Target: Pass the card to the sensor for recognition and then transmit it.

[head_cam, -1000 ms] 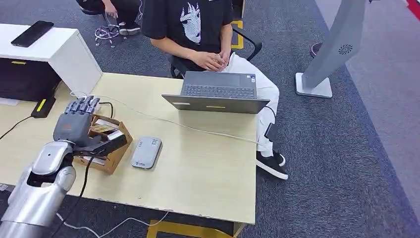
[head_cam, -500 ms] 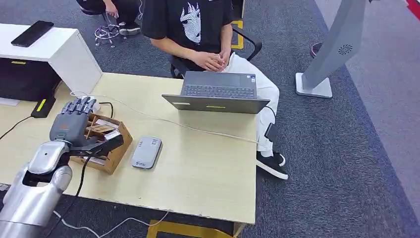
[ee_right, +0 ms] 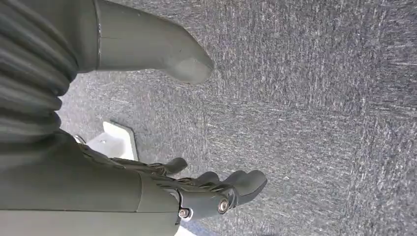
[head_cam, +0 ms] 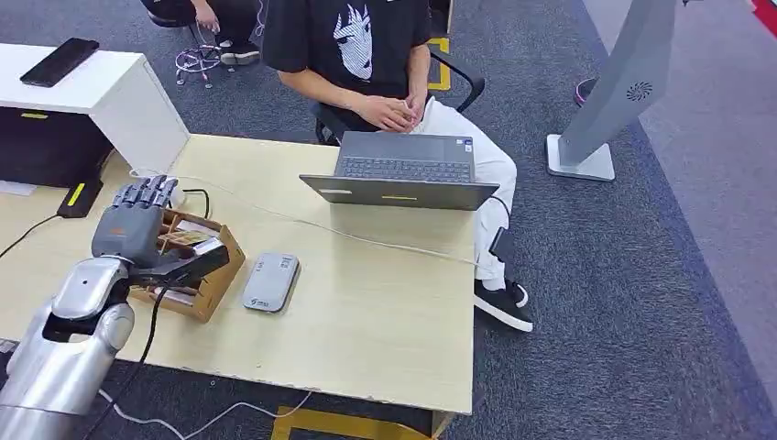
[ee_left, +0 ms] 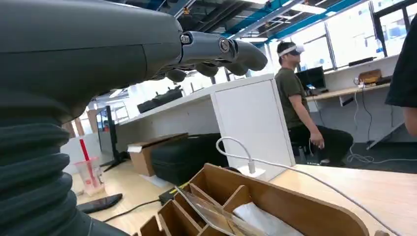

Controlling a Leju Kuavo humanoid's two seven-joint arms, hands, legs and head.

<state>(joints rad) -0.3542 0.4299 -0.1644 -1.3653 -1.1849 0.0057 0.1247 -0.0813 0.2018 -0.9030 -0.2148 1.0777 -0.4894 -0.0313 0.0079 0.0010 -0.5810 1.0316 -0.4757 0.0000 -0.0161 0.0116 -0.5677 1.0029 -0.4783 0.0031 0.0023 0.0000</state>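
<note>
Left hand (head_cam: 137,229), fingers spread and empty, hovers over slotted wooden box (head_cam: 213,284) beside rounded grey sensor (head_cam: 270,281)

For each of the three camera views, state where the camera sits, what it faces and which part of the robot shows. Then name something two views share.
Head view: high on the body, looking down at the desk, box and sensor; left hand shows.
Left wrist view: behind the left hand, looking across the box.
Right wrist view: behind the hanging right hand, facing carpet.
Shared: head and left wrist views both show the box and left hand.

Even, bright indoor light, soft shadows; window glare and near-field blur in wrist views.
</note>
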